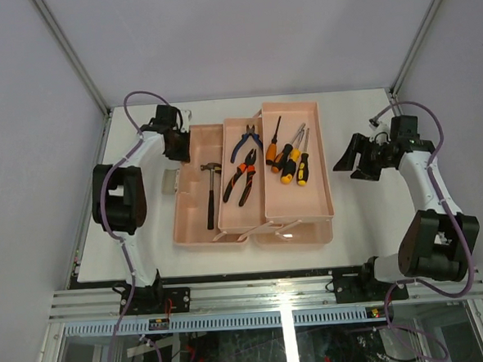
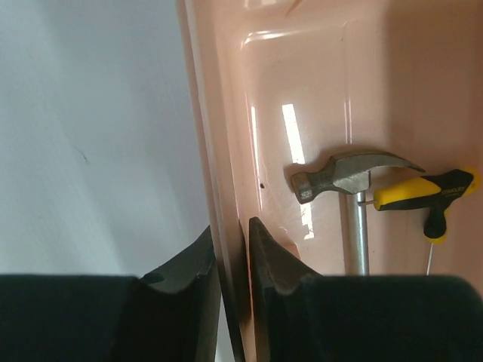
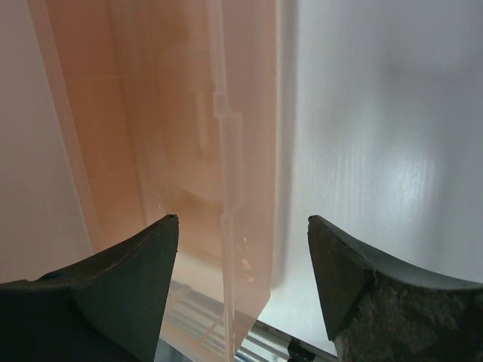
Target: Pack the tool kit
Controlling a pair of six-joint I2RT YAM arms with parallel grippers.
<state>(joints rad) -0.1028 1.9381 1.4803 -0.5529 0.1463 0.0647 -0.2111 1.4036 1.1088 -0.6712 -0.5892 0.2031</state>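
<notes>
Hammer [image 1: 210, 195], pliers [image 1: 243, 177] and screwdrivers [image 1: 288, 158] lay inside the open toolbox [image 1: 298, 236]; only closing seemed left. At 10 o'clock the left gripper [image 2: 230, 234] pinched its wall [image 2: 215, 151]; the right gripper [image 3: 241, 220] gaped wide at 3 o'clock.

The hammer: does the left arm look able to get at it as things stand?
Probably yes, after letting go: the left gripper grips the toolbox wall, and the hammer lies uncovered just inside that wall.

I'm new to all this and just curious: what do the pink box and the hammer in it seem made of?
The toolbox looks like glossy salmon-pink plastic: smooth moulded walls with bright glare streaks, seemingly translucent in the right wrist view. The hammer looks like metal, probably steel: a dull grey, slightly scuffed head on a shinier round shaft.
</notes>
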